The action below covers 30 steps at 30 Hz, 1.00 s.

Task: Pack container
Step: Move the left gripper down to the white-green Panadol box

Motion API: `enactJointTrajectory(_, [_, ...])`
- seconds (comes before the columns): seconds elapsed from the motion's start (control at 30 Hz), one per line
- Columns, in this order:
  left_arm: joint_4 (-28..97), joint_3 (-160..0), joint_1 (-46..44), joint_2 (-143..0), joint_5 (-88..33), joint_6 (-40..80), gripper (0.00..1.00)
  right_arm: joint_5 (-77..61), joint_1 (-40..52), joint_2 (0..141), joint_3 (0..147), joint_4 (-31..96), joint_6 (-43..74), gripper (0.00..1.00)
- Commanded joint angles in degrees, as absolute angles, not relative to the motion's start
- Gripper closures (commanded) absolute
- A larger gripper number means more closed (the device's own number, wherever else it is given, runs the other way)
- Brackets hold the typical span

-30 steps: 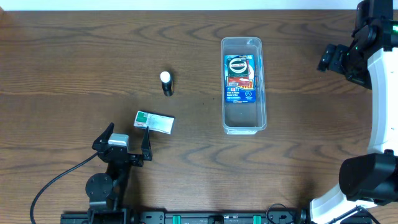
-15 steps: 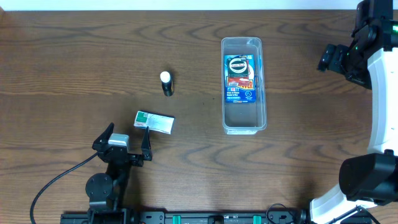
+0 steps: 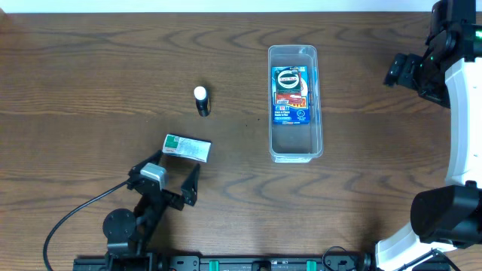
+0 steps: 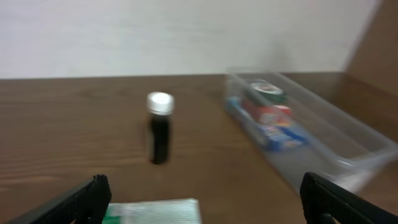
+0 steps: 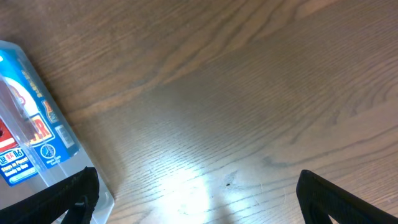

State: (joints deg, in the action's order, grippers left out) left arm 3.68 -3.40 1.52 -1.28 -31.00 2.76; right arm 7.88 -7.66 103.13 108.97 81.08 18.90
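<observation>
The container (image 3: 295,147) is a long clear bin right of the table's middle, with a blue and red card package (image 3: 291,92) lying in it. A small black bottle with a white cap (image 3: 201,100) stands left of it. A green and white packet (image 3: 187,147) lies nearer the front. My left gripper (image 3: 172,168) is open and empty just in front of the packet. In the left wrist view the packet (image 4: 155,210) lies between the open fingers (image 4: 208,208), with the bottle (image 4: 160,127) and container (image 4: 348,146) beyond. My right gripper (image 3: 399,71) is open and empty, right of the container.
The table is dark brown wood (image 3: 90,83). The right wrist view shows bare wood between the open fingers (image 5: 199,202) and the container's corner (image 5: 37,134) at lower left. A black cable (image 3: 68,218) runs from the left gripper's wrist camera.
My left gripper has shifted a little right and turned, so its fingers now point toward the packet. The right arm and the objects have not moved.
</observation>
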Motion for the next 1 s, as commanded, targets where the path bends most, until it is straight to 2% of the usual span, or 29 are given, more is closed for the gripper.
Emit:
enactJointTrajectory(0.0, [5.34,-10.83,1.93,-1.69,-37.67,3.75,0.02,7.90,-8.08,103.18,108.95,81.03,19.70,0.01])
enactJointTrajectory(0.17, [24.38,-28.60,1.96,-10.37,-27.66,2.79,0.02,7.90,-8.08,103.18,108.95,81.03,19.70,0.01])
enactJointTrajectory(0.3, [41.54,-42.41,1.91,-23.88,-28.05,-0.19,0.02,7.90,-8.08,103.18,108.95,81.03,19.70,0.01])
enactJointTrajectory(0.37, [46.35,-46.81,1.91,-29.17,-28.25,0.60,0.02,7.90,-8.08,103.18,108.95,81.03,19.70,0.01])
enactJointTrajectory(0.57, [45.19,-49.63,1.91,-37.71,-32.08,6.74,0.02,7.90,-8.08,103.18,108.95,81.03,19.70,0.01])
enactJointTrajectory(0.67, [49.93,-51.51,1.91,-42.06,-21.54,21.78,0.02,7.90,-8.08,103.18,108.95,81.03,19.70,0.01])
enactJointTrajectory(0.77, [58.17,-54.52,1.91,-47.99,-16.86,27.18,0.02,7.90,-8.08,103.18,108.95,81.03,19.70,0.01])
enactJointTrajectory(0.97, [60.95,-55.02,1.91,-55.48,-24.64,30.96,0.02,7.90,-8.08,103.18,108.95,81.03,19.70,0.01])
